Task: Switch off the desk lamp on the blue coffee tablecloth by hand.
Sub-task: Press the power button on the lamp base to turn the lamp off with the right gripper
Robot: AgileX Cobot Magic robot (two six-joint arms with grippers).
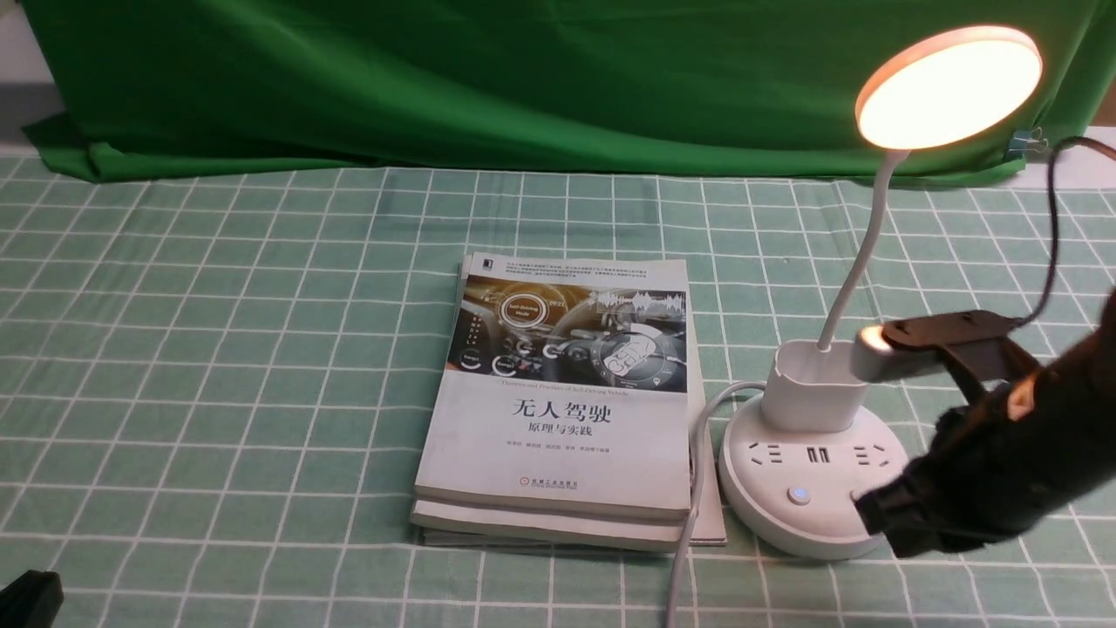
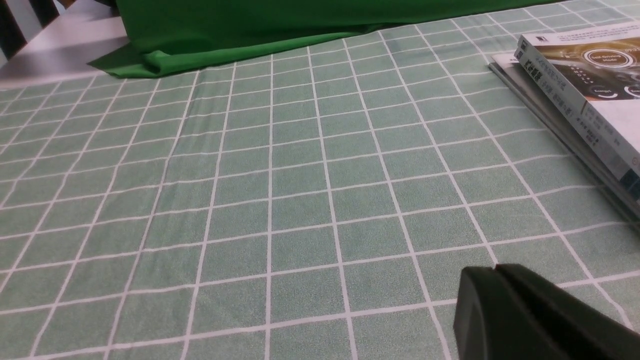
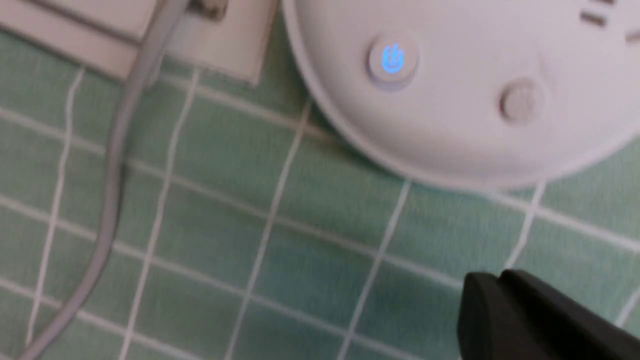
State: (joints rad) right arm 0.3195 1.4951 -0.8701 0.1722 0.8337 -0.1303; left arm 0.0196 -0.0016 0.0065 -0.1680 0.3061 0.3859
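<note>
The white desk lamp (image 1: 949, 85) stands at the right on the grid tablecloth (image 1: 218, 349), its disc head lit. Its round socket base (image 1: 789, 475) shows a blue-lit power button (image 1: 798, 495), also in the right wrist view (image 3: 392, 60), beside a plain round button (image 3: 517, 101). My right gripper (image 1: 872, 506) is shut and empty, hovering at the base's front right edge, a little short of the buttons; its tip shows in the right wrist view (image 3: 492, 285). My left gripper (image 2: 492, 272) is shut and empty, low over the cloth at the front left corner (image 1: 26, 597).
A stack of books (image 1: 567, 401) lies left of the lamp base, also in the left wrist view (image 2: 585, 85). The lamp's grey cord (image 1: 689, 506) runs along the books to the front edge. A dark green backdrop cloth (image 1: 523, 78) hangs behind.
</note>
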